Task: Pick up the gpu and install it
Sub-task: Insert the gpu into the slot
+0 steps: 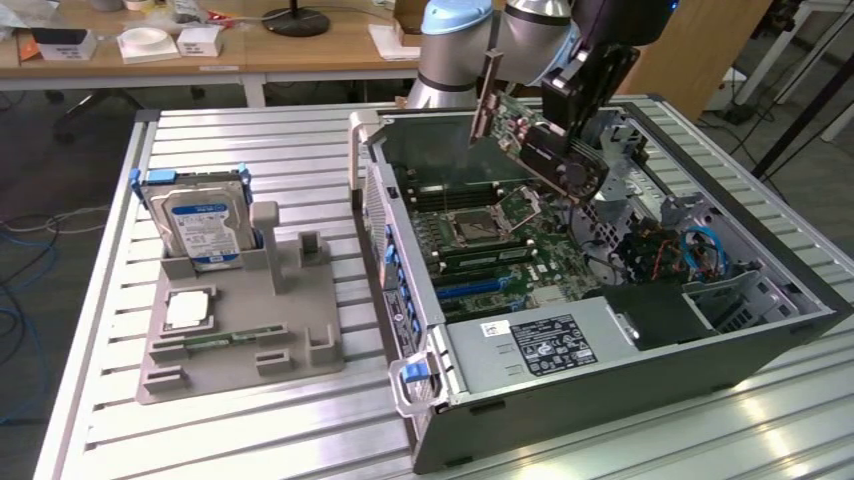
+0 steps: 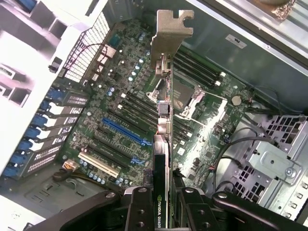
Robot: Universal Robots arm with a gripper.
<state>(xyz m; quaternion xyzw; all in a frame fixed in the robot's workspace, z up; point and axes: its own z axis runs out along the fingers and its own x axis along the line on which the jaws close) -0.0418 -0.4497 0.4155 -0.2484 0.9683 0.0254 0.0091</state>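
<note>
In the exterior view, the arm's hand (image 1: 582,160) hangs over the open computer case (image 1: 574,375), which lies on its side on the slatted metal desk (image 1: 254,440); the hand pinches the gpu (image 1: 518,132), a dark card held tilted in the air above the motherboard (image 1: 514,250), clear of the slots; its metal bracket (image 1: 489,75) points up and away from the hand; towards the exterior view's left, well apart from the case, a grey holder (image 1: 234,365) stands on the desk with a silver blue-labelled hard drive (image 1: 200,225) upright in it.

In the wrist view, the gpu (image 2: 162,144) appears edge-on, a slim black slab running from between the black fingers (image 2: 139,209) out to the silver bracket (image 2: 171,33); the hand (image 2: 161,204) is pressed against both faces of the card; beneath it lies the motherboard (image 2: 120,96), with a blue slot (image 2: 125,132) just beside the card's line and the processor socket (image 2: 185,96) on the other side.
</note>
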